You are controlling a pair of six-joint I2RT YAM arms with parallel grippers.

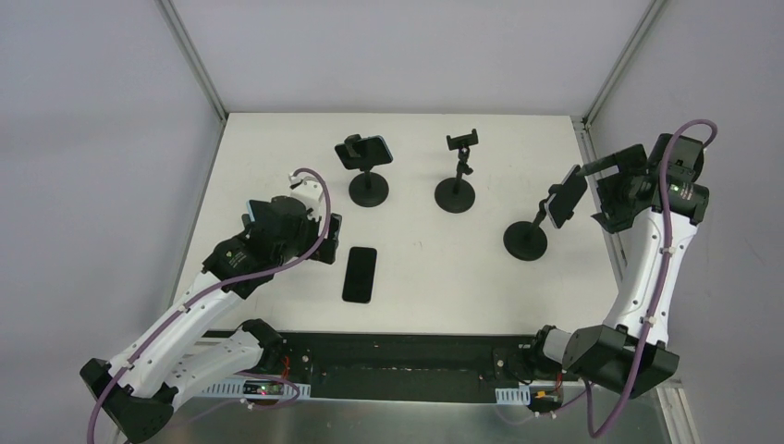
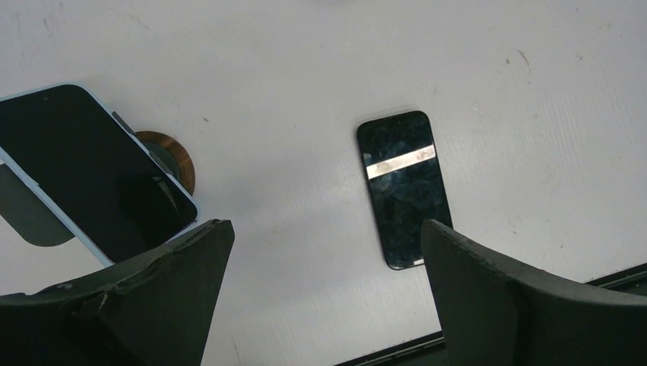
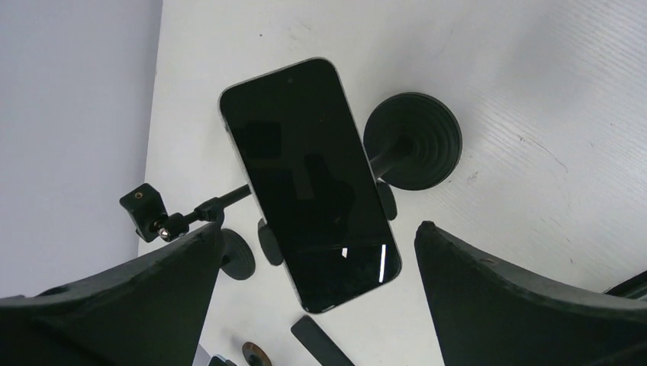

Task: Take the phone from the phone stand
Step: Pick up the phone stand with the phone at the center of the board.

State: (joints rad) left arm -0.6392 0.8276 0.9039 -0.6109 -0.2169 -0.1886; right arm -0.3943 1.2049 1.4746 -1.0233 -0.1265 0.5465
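black phone (image 3: pixel 309 183), black stand (image 3: pixel 413 142), white table (image 1: pixel 277 153)

Top view looks down over the whole table (image 1: pixel 277 148); wrist views sit close; top and left share the flat phone (image 1: pixel 360 274).

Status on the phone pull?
Both open. Right gripper framing phone on right stand, no contact. Left gripper above loose phone on table. Nothing blocking.

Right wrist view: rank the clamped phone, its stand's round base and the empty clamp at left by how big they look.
1. clamped phone: largest, as it is nearest the camera.
2. round base.
3. empty clamp: smallest, and farther off.
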